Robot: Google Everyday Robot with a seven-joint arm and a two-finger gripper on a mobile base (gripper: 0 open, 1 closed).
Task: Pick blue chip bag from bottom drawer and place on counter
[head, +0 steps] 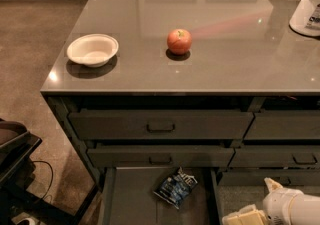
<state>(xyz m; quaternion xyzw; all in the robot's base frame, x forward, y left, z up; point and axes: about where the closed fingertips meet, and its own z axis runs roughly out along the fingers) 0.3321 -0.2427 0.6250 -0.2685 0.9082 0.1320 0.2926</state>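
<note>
The blue chip bag [175,187] lies crinkled on the flat grey floor of the open bottom drawer [130,199], right of its middle. The glossy grey-brown counter [210,64] spreads above the drawer cabinet. My gripper [246,216] shows at the bottom right corner, cream-coloured with a white wrist, low and to the right of the drawer, apart from the bag. Part of it is cut off by the frame's edge.
A white bowl [93,49] and a red-orange apple [179,41] stand on the counter. A white container [307,6] stands at the far right. Two shut handled drawers [160,126] sit above the open one. Dark equipment with a cable [20,169] stands on the floor at the left.
</note>
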